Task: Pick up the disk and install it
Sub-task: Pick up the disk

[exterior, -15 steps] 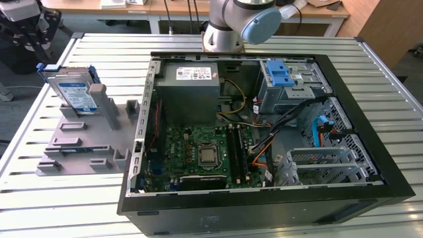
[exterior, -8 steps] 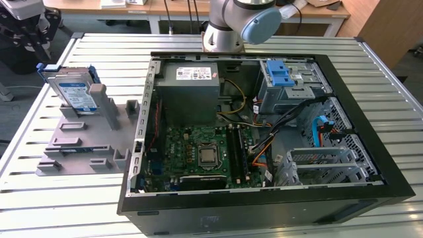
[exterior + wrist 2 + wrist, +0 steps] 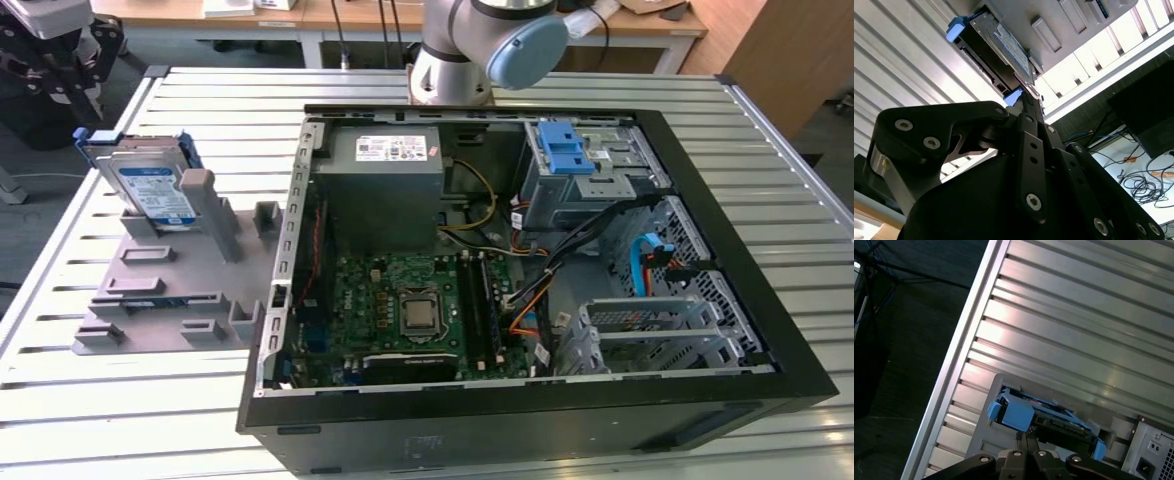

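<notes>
We are at pick-up: our gripper point(image 3: 1023, 435), pinched narrow and empty, hovers near the hard drive point(image 3: 1056, 421). Grasping calls for opening first.

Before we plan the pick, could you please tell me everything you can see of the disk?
The disk is a flat, silver, metal-looking drive with a white-and-blue label and blue plastic rails along its edges. It stands on edge, leaning slightly, in a slot of the grey holder on the table, at the exterior view's left of the open computer case. Only the holder appears to touch it. Both wrist views show its blue rail ends.
</notes>
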### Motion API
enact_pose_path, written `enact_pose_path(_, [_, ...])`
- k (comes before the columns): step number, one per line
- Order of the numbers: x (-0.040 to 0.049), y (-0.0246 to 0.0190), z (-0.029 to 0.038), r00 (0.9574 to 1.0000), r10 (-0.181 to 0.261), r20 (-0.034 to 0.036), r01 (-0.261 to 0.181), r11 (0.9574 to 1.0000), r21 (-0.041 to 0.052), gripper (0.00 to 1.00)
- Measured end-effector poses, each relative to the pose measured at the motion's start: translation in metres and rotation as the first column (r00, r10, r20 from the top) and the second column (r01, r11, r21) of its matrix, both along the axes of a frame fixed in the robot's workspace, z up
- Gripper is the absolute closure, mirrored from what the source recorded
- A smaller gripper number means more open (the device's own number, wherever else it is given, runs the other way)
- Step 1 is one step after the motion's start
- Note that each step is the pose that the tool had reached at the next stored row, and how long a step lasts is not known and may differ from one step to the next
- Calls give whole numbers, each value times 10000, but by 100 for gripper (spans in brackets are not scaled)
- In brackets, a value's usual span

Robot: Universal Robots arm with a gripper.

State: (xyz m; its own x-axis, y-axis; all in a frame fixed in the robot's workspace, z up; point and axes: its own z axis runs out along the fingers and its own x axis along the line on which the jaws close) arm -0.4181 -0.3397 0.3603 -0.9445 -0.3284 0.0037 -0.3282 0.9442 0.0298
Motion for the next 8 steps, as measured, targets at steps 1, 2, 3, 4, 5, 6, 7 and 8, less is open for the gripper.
enact_pose_path(1, [0,0,0,10000,0,0,0,10000,0,89])
enact_pose_path(2, [0,0,0,10000,1,0,-1,10000,0,89])
enact_pose_path(3, [0,0,0,10000,1,0,-1,10000,0,89])
enact_pose_path(4, [0,0,0,10000,1,0,-1,10000,0,89])
enact_pose_path(5, [0,0,0,10000,1,0,-1,10000,0,89])
enact_pose_path(6, [0,0,0,10000,2,0,-2,10000,0,89])
enact_pose_path(7, [0,0,0,10000,2,1,-2,10000,0,89])
enact_pose_path(8, [0,0,0,10000,2,0,-2,10000,0,89])
